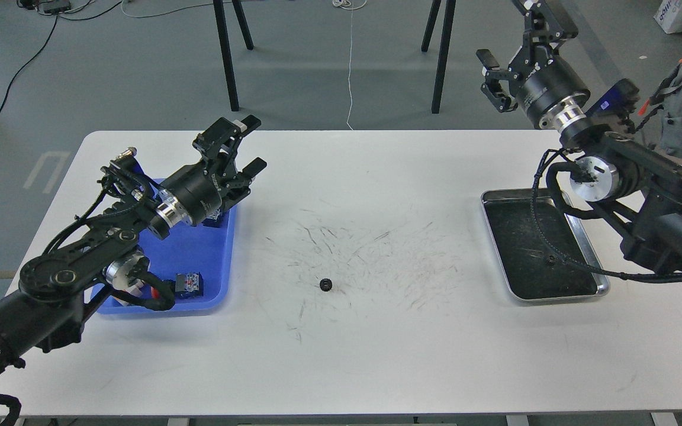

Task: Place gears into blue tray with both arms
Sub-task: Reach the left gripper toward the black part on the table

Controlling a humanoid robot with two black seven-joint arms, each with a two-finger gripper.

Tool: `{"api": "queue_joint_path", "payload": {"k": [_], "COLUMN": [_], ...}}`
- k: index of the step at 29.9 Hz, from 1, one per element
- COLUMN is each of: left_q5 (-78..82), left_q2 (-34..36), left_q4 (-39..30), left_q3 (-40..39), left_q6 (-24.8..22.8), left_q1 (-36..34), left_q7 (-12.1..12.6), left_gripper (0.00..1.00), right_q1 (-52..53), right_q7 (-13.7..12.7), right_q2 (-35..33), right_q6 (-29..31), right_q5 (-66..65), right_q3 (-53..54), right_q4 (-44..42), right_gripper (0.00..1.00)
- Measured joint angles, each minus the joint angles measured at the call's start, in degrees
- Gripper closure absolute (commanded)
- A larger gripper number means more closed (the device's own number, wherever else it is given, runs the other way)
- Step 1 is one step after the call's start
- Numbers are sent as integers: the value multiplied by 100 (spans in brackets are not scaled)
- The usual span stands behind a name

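A small black gear [325, 284] lies alone on the white table near its middle. Another tiny gear [550, 258] sits inside the silver tray. The blue tray [199, 254] stands at the left, partly covered by my left arm. My left gripper [250, 144] hovers open above the blue tray's far right corner, with nothing between its fingers. My right gripper [491, 75] is raised high beyond the table's far right edge, open and empty, well above and behind the silver tray.
A silver metal tray [602, 283] with a dark inside stands at the right. Push-button switches [189, 284] lie in the blue tray. Black stand legs [227, 59] and cables are on the floor behind the table. The tabletop middle is scuffed.
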Motion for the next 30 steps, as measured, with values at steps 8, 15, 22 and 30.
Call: {"api": "queue_joint_path", "payload": {"k": [8,15,22,30], "left_q5": [1193,2209,3377,4691], "left_q2": [-48,-52,-45,-115], "left_q4": [-14,-207,-471,-488], "left_q3": [396,954,1923,2879], "left_q6": [177,492,1373,2253], "left_q1": [-66,-389,-723,-831], "left_q7": [0,0,0,0], "left_gripper": [0,0,0,0], "right_q1": [-82,-85,-57,-24], "right_q7": [0,0,0,0], "right_q2": [-592,-792,-842,-886], "right_q6": [101,148,161,161], "right_q5": [0,0,-1,-1], "right_q3": [65,65,45,45], "right_q4": [279,320,318,292], "right_gripper": [2,2,2,2]}}
